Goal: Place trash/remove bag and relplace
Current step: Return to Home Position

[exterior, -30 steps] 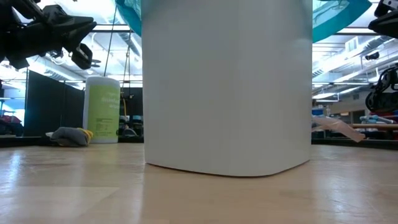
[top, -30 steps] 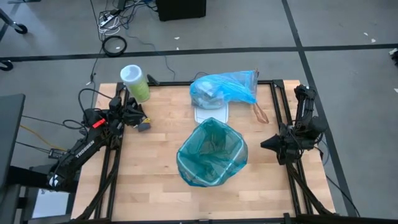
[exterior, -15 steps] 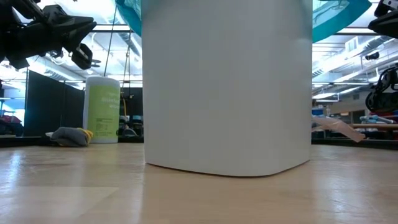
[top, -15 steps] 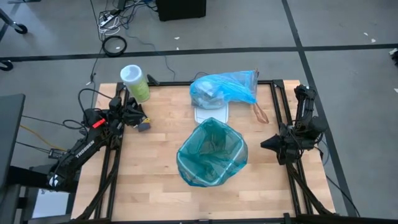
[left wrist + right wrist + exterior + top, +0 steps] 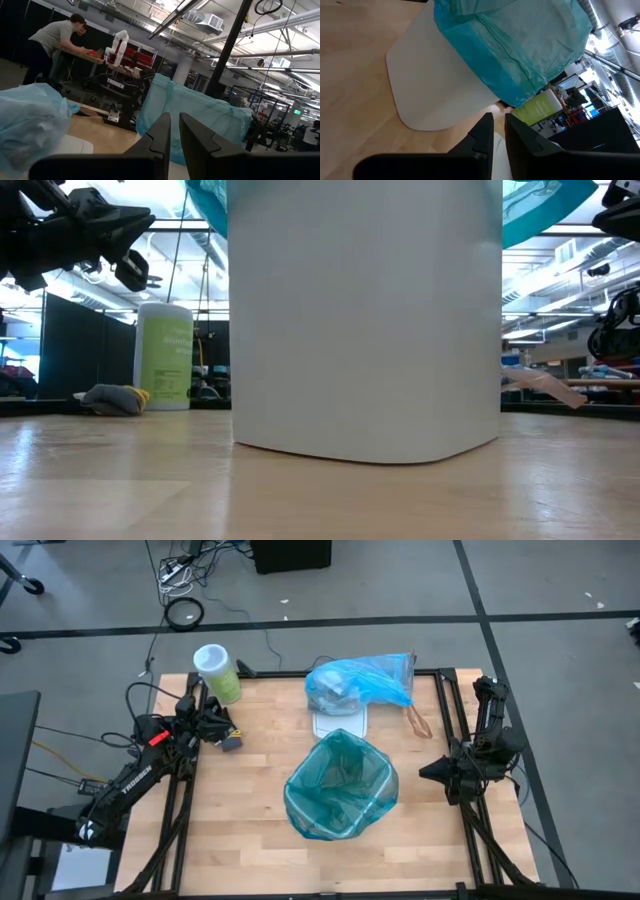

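The light blue bag (image 5: 360, 683) lies bulging at the table's far edge, resting partly on a flat white sheet (image 5: 342, 722). The trash shows only as pale shapes through its wall (image 5: 330, 692). The white bin (image 5: 365, 320) stands at mid-table, with a darker teal bag (image 5: 340, 785) lining it and folded over its rim. My left gripper (image 5: 225, 730) hovers shut over the table's left edge, its wrist view facing both bags (image 5: 30, 125). My right gripper (image 5: 425, 772) hovers shut at the right edge, pointing at the bin (image 5: 440, 85). Neither gripper holds anything.
A green wipes canister (image 5: 218, 672) stands at the far left corner. A small grey and yellow lump (image 5: 115, 398) lies beside it, near my left gripper. A brown strip (image 5: 417, 722) lies at the far right. Bare wood spreads along the table's near edge.
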